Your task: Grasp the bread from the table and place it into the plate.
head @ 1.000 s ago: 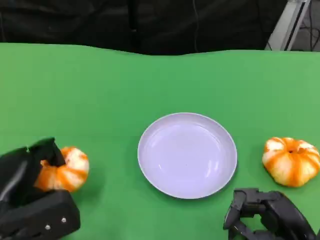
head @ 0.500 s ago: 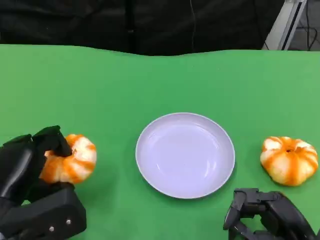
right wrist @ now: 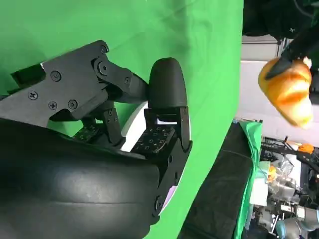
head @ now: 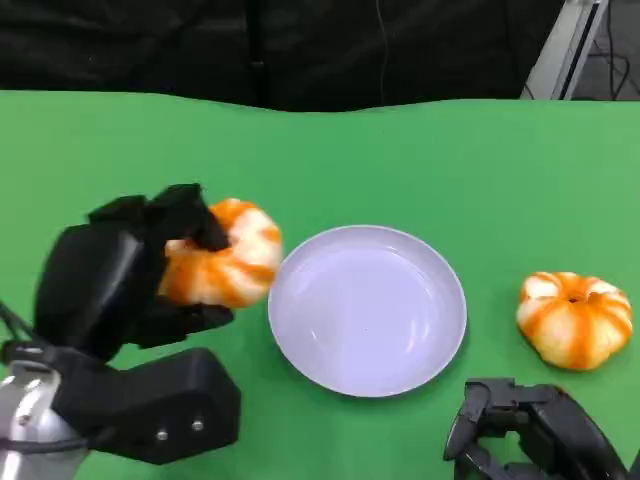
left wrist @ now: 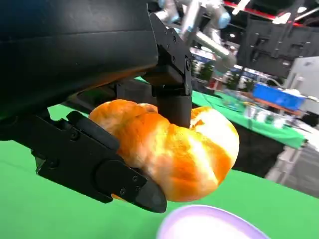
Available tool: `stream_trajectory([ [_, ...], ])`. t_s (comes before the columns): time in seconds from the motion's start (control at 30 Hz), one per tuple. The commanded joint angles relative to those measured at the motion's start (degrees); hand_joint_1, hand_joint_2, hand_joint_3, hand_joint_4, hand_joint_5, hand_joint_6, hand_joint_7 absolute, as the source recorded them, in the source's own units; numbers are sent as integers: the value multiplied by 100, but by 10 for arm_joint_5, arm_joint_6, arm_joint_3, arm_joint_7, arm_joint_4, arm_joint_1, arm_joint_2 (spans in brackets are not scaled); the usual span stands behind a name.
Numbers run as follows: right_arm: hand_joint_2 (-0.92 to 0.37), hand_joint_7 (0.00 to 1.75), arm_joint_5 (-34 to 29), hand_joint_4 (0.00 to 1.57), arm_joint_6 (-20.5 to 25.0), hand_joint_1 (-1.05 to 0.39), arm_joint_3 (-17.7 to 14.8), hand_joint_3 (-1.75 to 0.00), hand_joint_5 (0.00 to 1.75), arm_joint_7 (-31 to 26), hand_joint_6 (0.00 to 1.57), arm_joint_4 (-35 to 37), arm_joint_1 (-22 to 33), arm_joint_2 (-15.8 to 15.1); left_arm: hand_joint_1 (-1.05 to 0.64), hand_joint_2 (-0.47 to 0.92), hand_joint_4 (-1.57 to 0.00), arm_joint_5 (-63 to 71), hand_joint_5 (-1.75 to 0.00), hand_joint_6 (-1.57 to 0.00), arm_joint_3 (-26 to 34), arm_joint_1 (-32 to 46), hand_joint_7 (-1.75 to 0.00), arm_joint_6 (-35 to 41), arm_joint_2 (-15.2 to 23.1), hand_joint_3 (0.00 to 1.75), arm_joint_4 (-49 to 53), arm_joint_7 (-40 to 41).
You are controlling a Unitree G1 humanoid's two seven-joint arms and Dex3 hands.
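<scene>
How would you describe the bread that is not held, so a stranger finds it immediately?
Start at the white plate in the middle of the green table. The free bread lies on the cloth to its right, near the right hand. Unlike the other bread, no hand grips it.

Plate (head: pixel 367 310) at the middle of the table (head: pixel 430 160). Left of its rim, a bread roll (head: pixel 222 265) held clear of the table in the left hand (head: pixel 130 280). Well to the right, apart from the plate, a second bread roll (head: pixel 574 320). Right hand (head: pixel 525 440) nearer the front edge, before that roll.
</scene>
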Motion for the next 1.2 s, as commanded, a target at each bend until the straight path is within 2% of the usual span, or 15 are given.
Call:
stream_trajectory([
  [0.03, -63, 118, -1, 84, -7, -12, -2, -94, 145, -3, 85, 2, 0, -5, -9, 80, -70, 5, -175, -53, 3, -4, -171, 0, 2, 1, 8, -7],
  [0.23, -62, 118, -8, 84, -12, -11, 0, -95, 144, -12, 85, -1, 2, -2, -3, 78, -68, 16, -175, -51, -37, -43, -173, 15, -29, 0, 19, -32],
  [0.87, -62, 118, -10, 84, -15, -11, 0, -96, 142, -14, 85, 1, 2, -1, -2, 78, -67, 18, -175, -50, -37, -45, -174, 16, -32, 0, 21, -34],
  [0.93, -62, 118, -17, 85, -14, -11, 2, -96, 143, -19, 85, -6, 5, -3, -9, 78, -65, 33, -175, -50, -91, -89, -171, 9, -74, 0, 77, -36],
  [1.0, -63, 118, -21, 85, -13, -11, 2, -95, 143, -23, 85, -10, 6, -3, -12, 78, -63, 40, -175, -50, -115, -111, -168, 4, -93, 0, 106, -34],
  [1.2, -64, 118, -22, 85, -12, -11, 5, -93, 143, -26, 85, -11, 7, -4, -13, 78, -63, 41, -175, -51, -117, -116, -167, 0, -94, 0, 117, -28],
])
